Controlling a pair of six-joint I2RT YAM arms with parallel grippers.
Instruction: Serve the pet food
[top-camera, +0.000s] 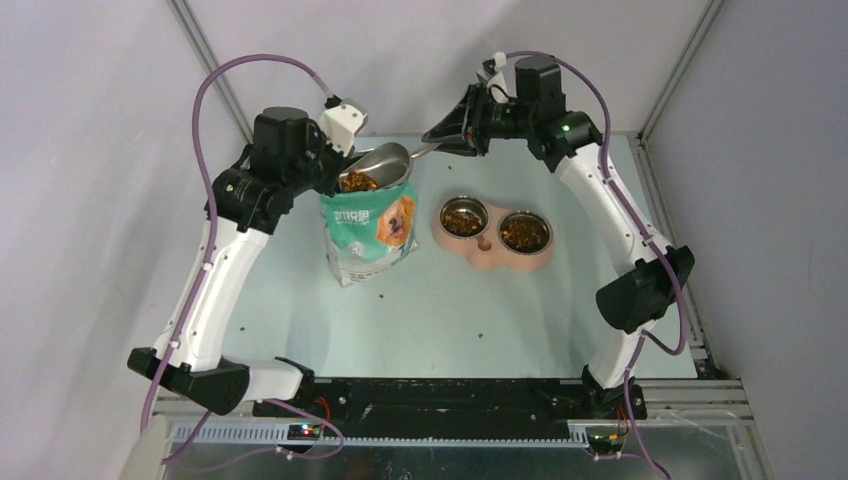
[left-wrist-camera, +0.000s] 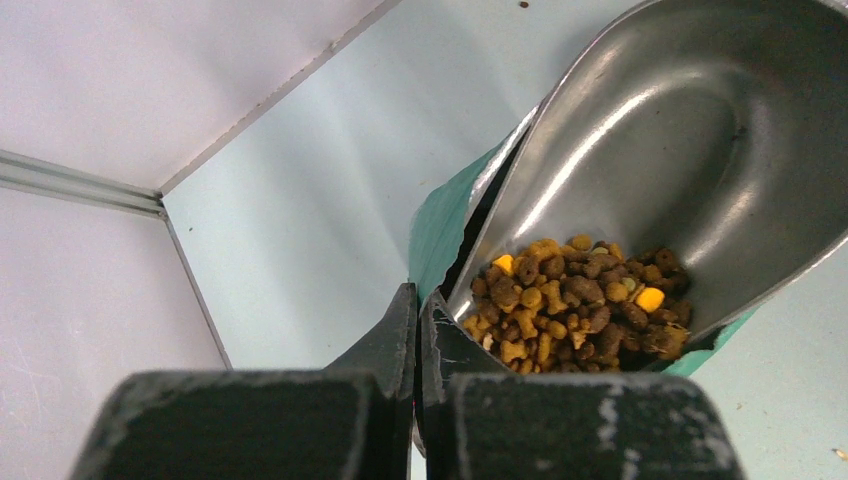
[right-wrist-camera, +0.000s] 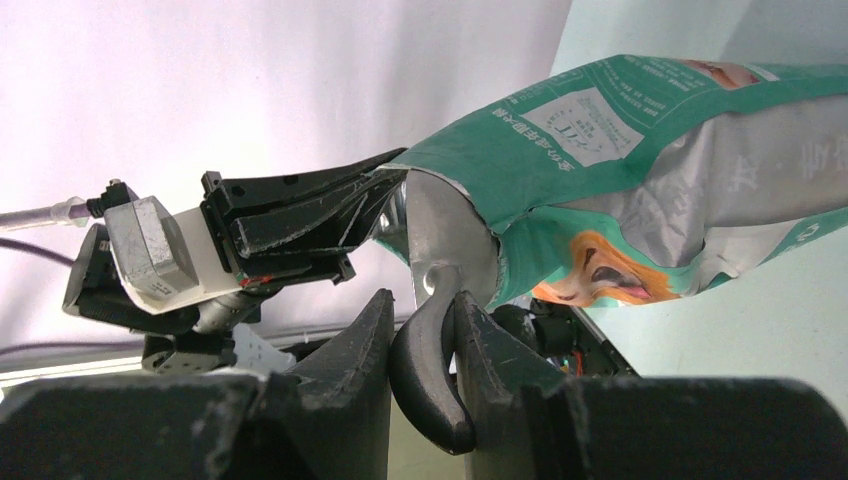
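Brown kibble, the pet food (left-wrist-camera: 575, 300), lies heaped in the lower end of a grey metal scoop (top-camera: 380, 166) tilted inside the mouth of the teal-green dog-food bag (top-camera: 370, 232). It also shows in the top view (top-camera: 360, 182). My right gripper (right-wrist-camera: 420, 330) is shut on the scoop's dark handle (right-wrist-camera: 428, 375). My left gripper (left-wrist-camera: 418, 320) is shut on the bag's top edge (left-wrist-camera: 445, 215), holding it up. The scoop (left-wrist-camera: 660, 160) fills the left wrist view; the bag (right-wrist-camera: 640, 190) is in the upper right of the right wrist view.
A pink double feeder (top-camera: 492, 258) stands right of the bag, with kibble in both steel bowls (top-camera: 463, 217) (top-camera: 524, 233). A few stray pellets lie on the table (top-camera: 480, 335). Frame posts and walls close the back and sides.
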